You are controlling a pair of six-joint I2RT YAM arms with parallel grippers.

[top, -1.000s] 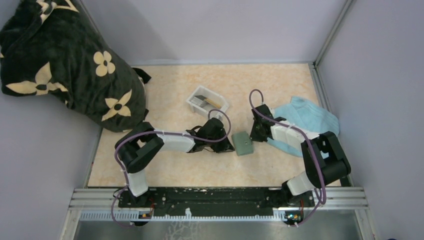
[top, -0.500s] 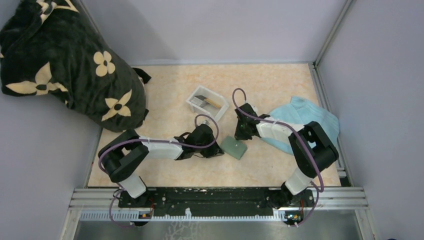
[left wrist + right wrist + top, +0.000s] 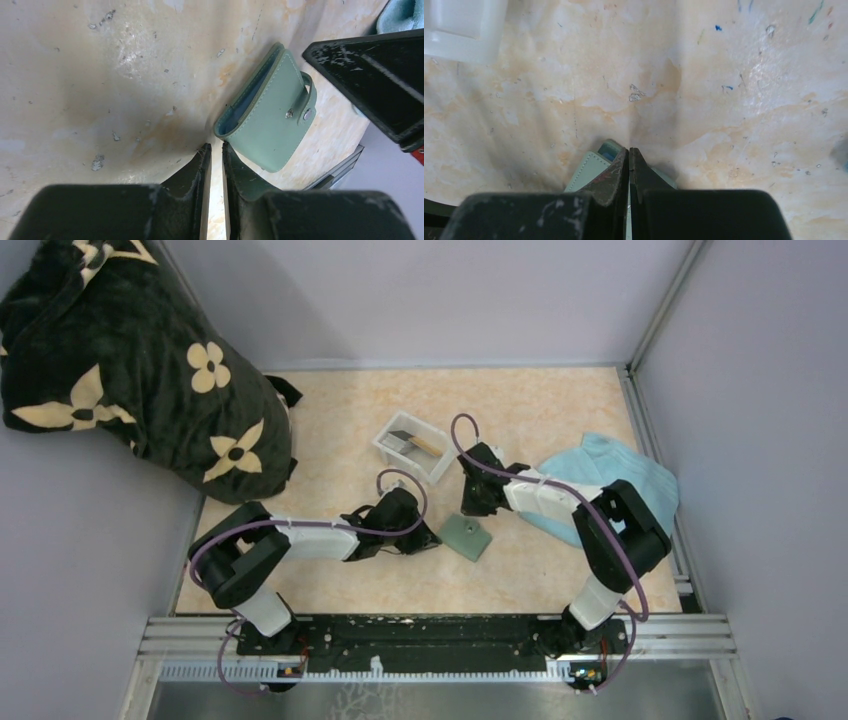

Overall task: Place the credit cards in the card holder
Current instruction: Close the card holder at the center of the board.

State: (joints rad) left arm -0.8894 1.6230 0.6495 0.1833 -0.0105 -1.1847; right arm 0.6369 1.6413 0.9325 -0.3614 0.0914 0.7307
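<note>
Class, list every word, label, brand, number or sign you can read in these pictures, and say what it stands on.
No text is readable anywhere.
Dark cloth: pale flower motifs, no legible letters.
Cards in white tray: too small to read.
Card holder: plain, only a snap.

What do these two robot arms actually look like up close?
Both the left arm and right arm alternate smooth white links with chunky black joints. A thin purple cable loops along each. Each ends in two black, wedge-shaped fingers, scuffed with pale scratches.
</note>
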